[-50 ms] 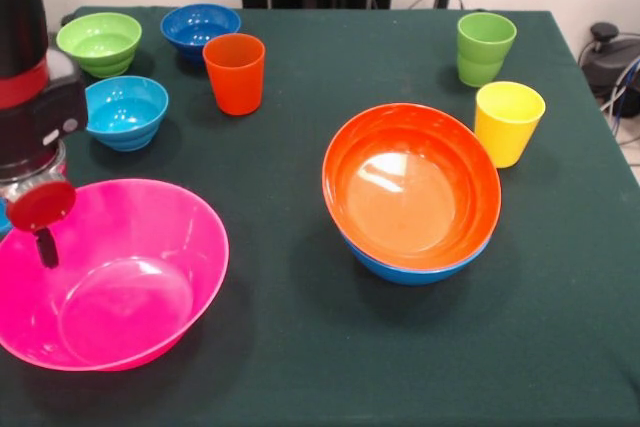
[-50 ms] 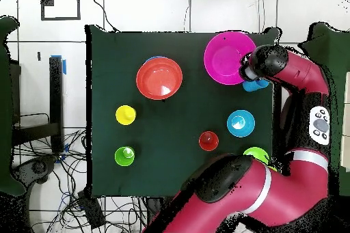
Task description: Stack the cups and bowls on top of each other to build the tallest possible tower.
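The claw (image 1: 42, 232) grips the pink bowl's (image 1: 150, 287) rim, mouth tilted up toward the orange bowl (image 1: 415, 197).

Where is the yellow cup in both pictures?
Front view: the yellow cup stands on the right side, just right of the orange bowl.
Overhead view: the yellow cup sits on the left side, below-left of the orange bowl.
Shared landmark: the green cup beside it.
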Controlling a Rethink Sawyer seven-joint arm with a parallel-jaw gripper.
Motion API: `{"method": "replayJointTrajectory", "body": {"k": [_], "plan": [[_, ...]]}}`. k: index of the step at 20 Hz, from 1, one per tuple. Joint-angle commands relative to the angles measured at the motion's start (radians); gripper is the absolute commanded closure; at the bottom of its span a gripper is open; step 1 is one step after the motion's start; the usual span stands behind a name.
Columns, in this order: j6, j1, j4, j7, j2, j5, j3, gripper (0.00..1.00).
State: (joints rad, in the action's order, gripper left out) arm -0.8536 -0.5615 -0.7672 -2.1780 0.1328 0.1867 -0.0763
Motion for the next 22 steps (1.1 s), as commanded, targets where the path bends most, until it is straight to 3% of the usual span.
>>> {"method": "replayJointTrajectory", "body": {"k": [1,8,9,22], "plan": [[0.087,-0.004,0.012,0.235,-0.07,0.082,-0.085,0.0],[0.127,-0.009,-0.017,0.193,-0.062,0.065,-0.078,0.0],[0.126,-0.009,-0.018,0.191,-0.062,0.064,-0.077,1.0],[0.169,-0.004,-0.039,0.154,-0.052,0.061,-0.073,1.0]]}}
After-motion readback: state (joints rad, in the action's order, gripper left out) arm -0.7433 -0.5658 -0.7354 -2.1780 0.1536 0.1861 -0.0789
